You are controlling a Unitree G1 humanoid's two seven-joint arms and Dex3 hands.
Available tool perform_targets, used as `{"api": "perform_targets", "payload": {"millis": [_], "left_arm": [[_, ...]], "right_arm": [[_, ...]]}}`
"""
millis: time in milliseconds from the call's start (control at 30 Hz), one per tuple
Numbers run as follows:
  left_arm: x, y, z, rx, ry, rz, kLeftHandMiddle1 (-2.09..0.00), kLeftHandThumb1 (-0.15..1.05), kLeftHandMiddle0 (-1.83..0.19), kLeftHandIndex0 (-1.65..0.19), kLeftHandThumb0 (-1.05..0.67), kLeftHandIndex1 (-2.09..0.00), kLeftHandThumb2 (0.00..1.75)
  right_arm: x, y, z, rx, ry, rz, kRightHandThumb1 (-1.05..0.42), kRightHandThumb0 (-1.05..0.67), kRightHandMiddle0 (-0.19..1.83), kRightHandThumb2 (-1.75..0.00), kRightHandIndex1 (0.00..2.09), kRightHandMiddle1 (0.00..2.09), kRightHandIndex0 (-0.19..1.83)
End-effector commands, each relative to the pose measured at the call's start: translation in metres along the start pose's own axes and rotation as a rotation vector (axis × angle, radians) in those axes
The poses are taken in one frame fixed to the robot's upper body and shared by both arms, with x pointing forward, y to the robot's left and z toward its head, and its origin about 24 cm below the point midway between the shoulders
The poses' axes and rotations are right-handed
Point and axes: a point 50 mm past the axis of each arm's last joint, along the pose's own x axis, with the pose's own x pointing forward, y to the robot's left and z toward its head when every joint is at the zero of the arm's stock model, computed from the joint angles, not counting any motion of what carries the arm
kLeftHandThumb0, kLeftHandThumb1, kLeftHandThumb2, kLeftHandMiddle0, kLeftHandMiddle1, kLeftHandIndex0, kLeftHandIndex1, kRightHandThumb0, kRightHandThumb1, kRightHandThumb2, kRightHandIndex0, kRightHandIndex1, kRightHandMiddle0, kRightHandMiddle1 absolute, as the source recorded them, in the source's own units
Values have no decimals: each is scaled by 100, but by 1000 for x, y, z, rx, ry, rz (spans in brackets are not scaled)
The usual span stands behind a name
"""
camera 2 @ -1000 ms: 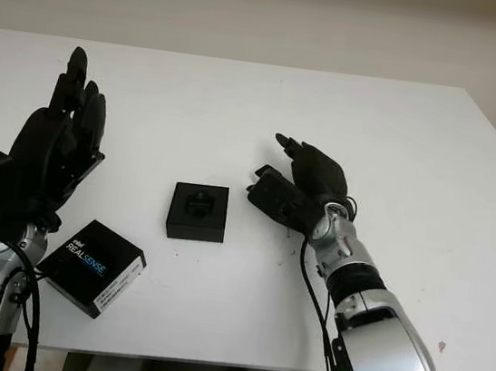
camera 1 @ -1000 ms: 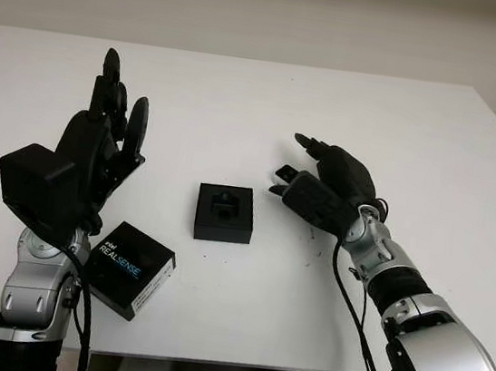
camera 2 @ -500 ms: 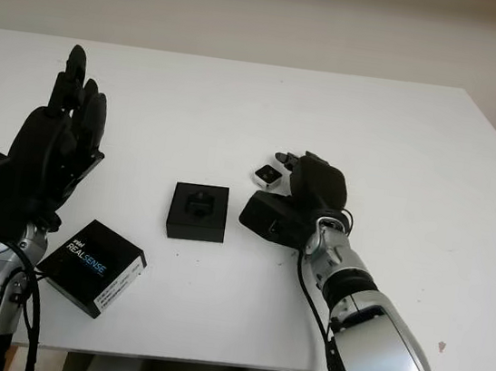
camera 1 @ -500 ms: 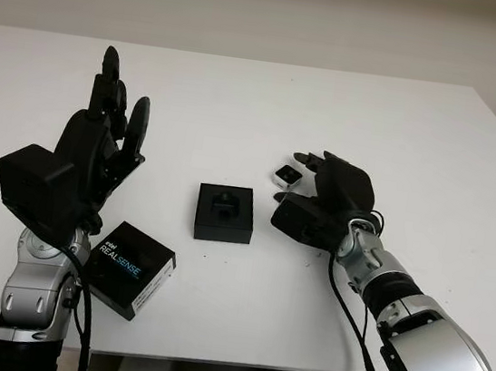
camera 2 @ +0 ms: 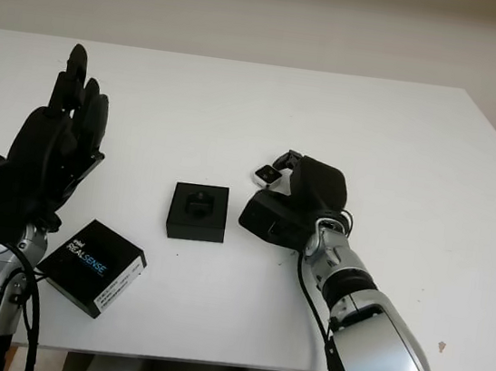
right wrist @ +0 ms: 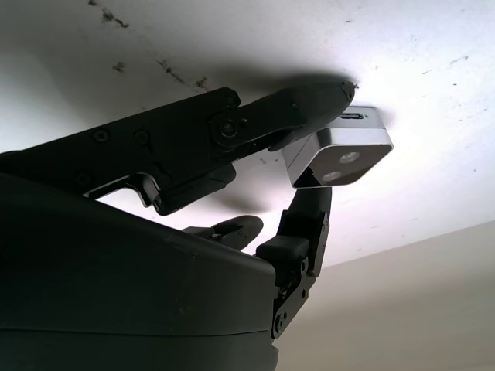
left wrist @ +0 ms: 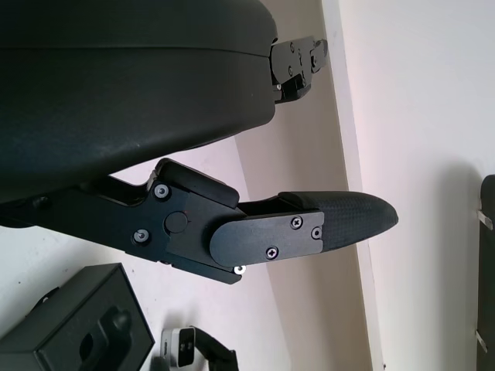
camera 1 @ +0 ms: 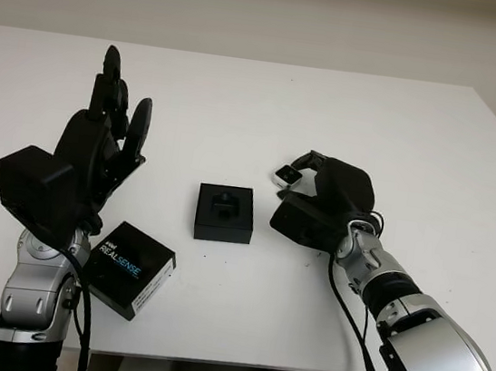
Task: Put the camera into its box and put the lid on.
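Right robot hand (camera 1: 324,196) fingers now curled, pinching camera (right wrist: 340,157); left robot hand (camera 1: 98,143) unchanged, released, raised.

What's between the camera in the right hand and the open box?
Nothing visible. The right hand pinches the camera just right of the open box, with bare table between them. The lid lies front-left, near the raised left hand.

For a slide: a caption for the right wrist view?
Right hand closing its fingers on the small silver camera on the white table.
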Motion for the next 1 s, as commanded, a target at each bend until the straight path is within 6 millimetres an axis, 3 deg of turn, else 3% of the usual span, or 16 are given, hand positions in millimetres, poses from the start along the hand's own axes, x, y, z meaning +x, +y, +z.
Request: {"api": "perform_targets", "payload": {"millis": [0, 533, 700, 767, 967], "left_arm": [[-1, -1, 1, 1, -10, -5, 0, 105, 19, 19, -80, -1, 52], [-1, -3, 0, 7, -6, -3, 0, 105, 19, 19, -81, 0, 51], [-1, -4, 0, 18, -8, -6, 0, 105, 19, 19, -82, 0, 51], [-1, -4, 0, 16, -6, -10, 0, 105, 19, 19, -82, 0, 52], [-2, -4, 0, 10, -9, -2, 0, 105, 19, 19, -82, 0, 50]], "right_arm": [[0, 3, 3, 27, 9, 15, -88, -58, 46, -6, 7, 91, 45], [-3, 11, 12, 103, 10, 16, -93, -60, 54, -6, 8, 82, 49], [-5, 14, 15, 85, -12, 1, -95, -56, 61, -6, 9, 91, 51], [-5, 14, 16, 63, -28, -7, -97, -51, 58, -6, 9, 108, 54], [-6, 15, 16, 16, -68, -6, -100, -45, 50, -6, 8, 123, 53]]}}
